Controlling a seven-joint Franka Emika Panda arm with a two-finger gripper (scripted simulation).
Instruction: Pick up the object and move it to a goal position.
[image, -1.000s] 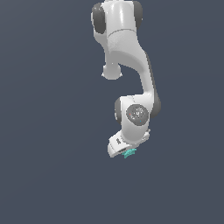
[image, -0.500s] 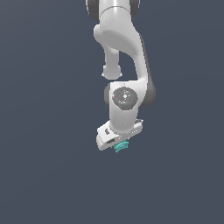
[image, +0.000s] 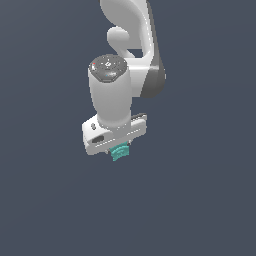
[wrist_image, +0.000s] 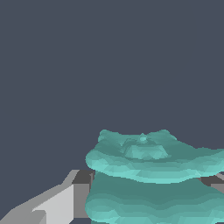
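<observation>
The object (image: 119, 151) is a small teal-green lump with wavy ridged layers, hanging just under the white hand of the arm. My gripper (image: 119, 149) is shut on it, and the hand's wide body covers most of the fingers in the exterior view. In the wrist view the object (wrist_image: 151, 175) fills the near part of the picture, held between a grey-white finger (wrist_image: 57, 203) on one side and a sliver of the other finger (wrist_image: 215, 180) on the other. The object is lifted, with only flat dark background around it.
The white arm (image: 127, 60) rises from the hand toward the exterior view's top. Everything else in both views is a uniform dark blue-grey background with no other objects or edges.
The arm has swung toward the exterior view's left and nearer the camera, carrying the object along. The grip on the object is unchanged.
</observation>
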